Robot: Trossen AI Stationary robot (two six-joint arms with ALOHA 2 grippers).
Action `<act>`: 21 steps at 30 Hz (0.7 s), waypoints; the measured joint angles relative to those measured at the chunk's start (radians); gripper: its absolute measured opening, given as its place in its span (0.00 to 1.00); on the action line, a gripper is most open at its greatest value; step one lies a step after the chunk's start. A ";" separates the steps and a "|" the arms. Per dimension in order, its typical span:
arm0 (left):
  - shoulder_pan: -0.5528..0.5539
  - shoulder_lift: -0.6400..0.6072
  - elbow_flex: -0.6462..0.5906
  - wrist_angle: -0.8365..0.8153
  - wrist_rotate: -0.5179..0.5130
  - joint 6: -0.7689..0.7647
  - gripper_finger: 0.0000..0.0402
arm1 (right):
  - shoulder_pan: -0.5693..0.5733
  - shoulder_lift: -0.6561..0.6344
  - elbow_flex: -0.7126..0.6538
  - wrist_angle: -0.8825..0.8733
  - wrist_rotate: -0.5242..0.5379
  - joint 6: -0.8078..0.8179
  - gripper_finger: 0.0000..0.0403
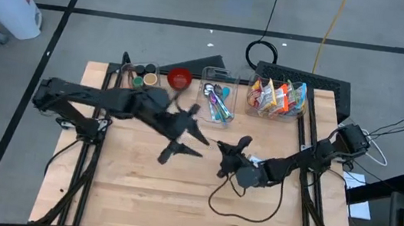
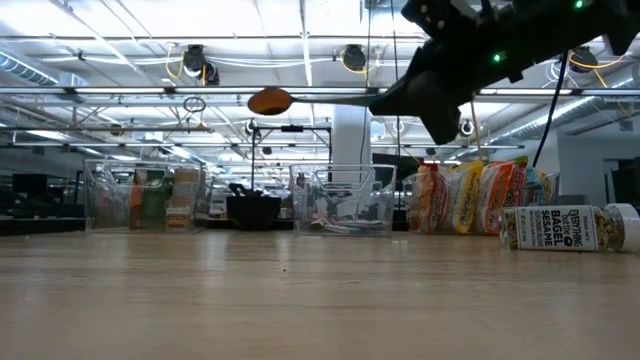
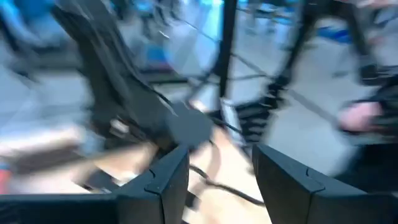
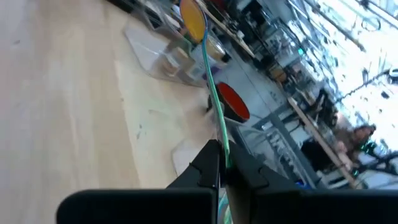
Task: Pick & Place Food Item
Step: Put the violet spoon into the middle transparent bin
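Right gripper [image 4: 222, 167] clamps spoon [image 4: 205, 56], bowl ahead.

The near half of the counter [image 1: 145, 199] lay open; bins [image 1: 218, 92] and snack bags [image 1: 277, 97] lined its far edge; a cable [image 1: 244, 207] looped mid-right.

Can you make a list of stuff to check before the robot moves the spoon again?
1. Right tool shut on the spoon handle: ok.
2. Orange spoon bowl level: ok in the low view.
3. Left tool open and holding nothing: ok.
4. Left arm clear of the spoon's path: cannot tell, its picture is blurred by motion.
5. Red bowl free at the table's back edge: ok.
6. Seasoning jar lying on its side on the table: ok, apart from the spoon.
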 joint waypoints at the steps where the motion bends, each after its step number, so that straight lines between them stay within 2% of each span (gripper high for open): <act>1: -0.015 -0.019 0.011 -0.020 -0.059 0.041 0.46 | -0.008 -0.003 -0.004 0.001 -0.001 0.016 0.00; 5: -0.080 -0.088 0.014 -0.124 -0.262 0.130 0.46 | -0.037 -0.022 -0.036 0.001 -0.007 0.089 0.00; 10: -0.142 -0.146 -0.012 -0.238 -0.389 0.097 0.46 | -0.071 -0.092 -0.136 0.112 -0.070 0.172 0.00; 13: -0.177 -0.154 -0.039 -0.289 -0.458 0.063 0.46 | -0.080 -0.136 -0.224 0.331 -0.148 0.176 0.00; 16: -0.197 -0.155 -0.098 -0.256 -0.512 0.043 0.46 | -0.079 -0.168 -0.309 0.564 -0.222 0.170 0.00; 21: -0.205 -0.154 -0.267 -0.074 -0.531 0.035 0.46 | -0.068 -0.202 -0.437 0.845 -0.244 0.173 0.00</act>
